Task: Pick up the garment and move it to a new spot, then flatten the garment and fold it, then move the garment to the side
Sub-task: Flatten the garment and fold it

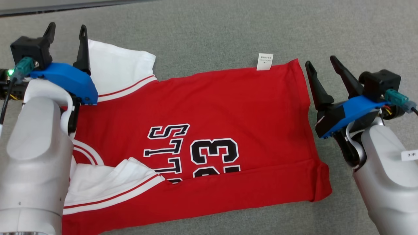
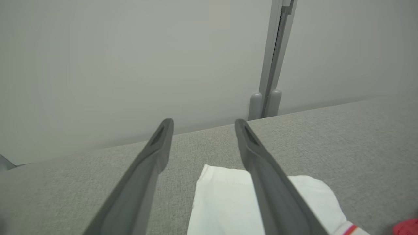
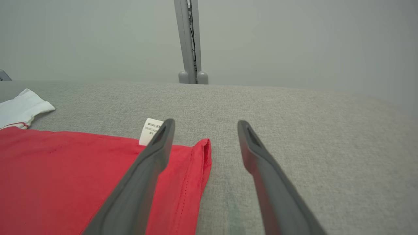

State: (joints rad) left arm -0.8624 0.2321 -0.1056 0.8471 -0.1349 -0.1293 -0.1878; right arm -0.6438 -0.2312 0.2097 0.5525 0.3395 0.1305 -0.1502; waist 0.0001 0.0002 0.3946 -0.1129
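Red garment [image 1: 209,107] spread on grey surface [image 1: 228,29] | L gripper [image 1: 68,26] wide, empty | R gripper [image 1: 320,60] wide, empty

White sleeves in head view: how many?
2. One sleeve lies at the top left, beside the left gripper; the other sleeve lies at the bottom left, partly behind the left forearm.

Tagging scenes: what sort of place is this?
Probably an indoor lab or test bay: a grey fabric-covered work surface, plain grey partition panels joined by a metal post, and one red jersey laid out.
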